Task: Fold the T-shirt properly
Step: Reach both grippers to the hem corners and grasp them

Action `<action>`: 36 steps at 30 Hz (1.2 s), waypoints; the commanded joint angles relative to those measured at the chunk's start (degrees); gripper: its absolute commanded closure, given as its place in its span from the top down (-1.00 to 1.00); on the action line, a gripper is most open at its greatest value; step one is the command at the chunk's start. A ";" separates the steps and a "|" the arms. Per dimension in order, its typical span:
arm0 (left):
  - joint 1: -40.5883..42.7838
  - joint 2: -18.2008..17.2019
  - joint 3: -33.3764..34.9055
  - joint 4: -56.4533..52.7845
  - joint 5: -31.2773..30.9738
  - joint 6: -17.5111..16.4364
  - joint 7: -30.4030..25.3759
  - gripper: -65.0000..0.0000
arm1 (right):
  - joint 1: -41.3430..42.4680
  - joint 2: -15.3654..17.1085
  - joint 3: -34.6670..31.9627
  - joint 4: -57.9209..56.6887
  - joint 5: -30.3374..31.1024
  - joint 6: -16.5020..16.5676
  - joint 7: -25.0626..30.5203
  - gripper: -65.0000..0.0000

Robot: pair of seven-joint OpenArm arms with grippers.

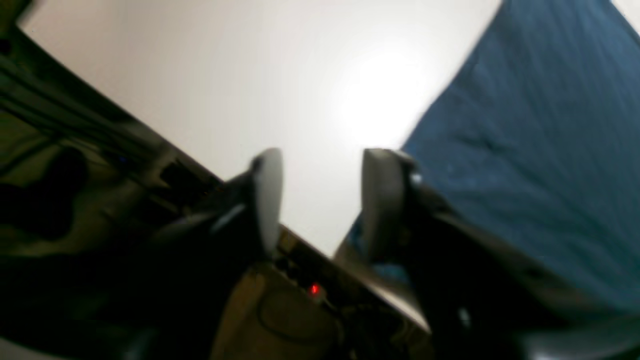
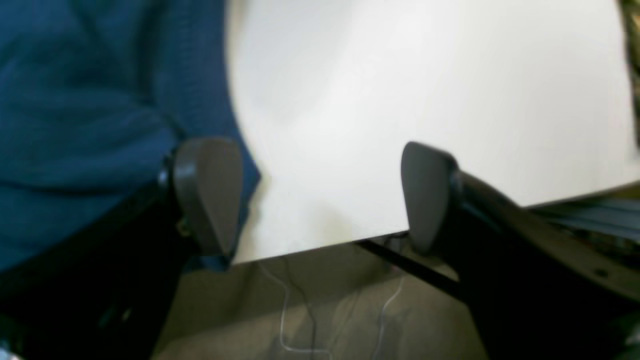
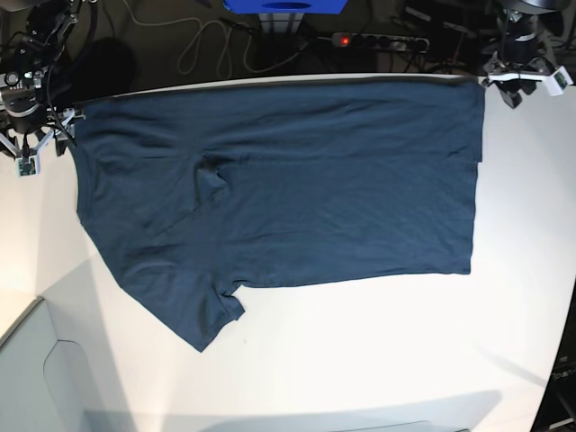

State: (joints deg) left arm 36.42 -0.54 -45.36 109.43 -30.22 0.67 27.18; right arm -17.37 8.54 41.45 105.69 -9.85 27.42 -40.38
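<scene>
The dark navy T-shirt (image 3: 297, 189) lies spread flat on the white table (image 3: 360, 360), its top edge along the far table edge and one sleeve (image 3: 211, 315) pointing toward the front left. My left gripper (image 1: 325, 155) hovers open at the shirt's far right corner, with only bare table between its fingers and the T-shirt (image 1: 540, 150) just to its left; the base view shows that left gripper (image 3: 522, 79) at the back right. My right gripper (image 2: 317, 150) stands wide open at the far left corner, one finger (image 2: 207, 190) over the T-shirt (image 2: 90, 110) edge, holding nothing.
Behind the table's far edge lie a power strip (image 3: 378, 40) with a red light, loose cables (image 3: 202, 45) and a blue object (image 3: 283, 4). A grey panel (image 3: 27, 369) sits at the front left corner. The table edge (image 2: 310, 247) runs just under the right gripper.
</scene>
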 commanded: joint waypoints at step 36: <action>-62.93 -16.83 31.61 -62.44 19.18 -0.01 -15.79 0.05 | 1.23 0.92 -8.26 2.75 0.40 0.67 0.60 0.49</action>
State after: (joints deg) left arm -24.56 -16.27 -13.65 45.89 -11.00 0.47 12.95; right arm -16.38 8.69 32.86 107.42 -9.63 27.44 -40.75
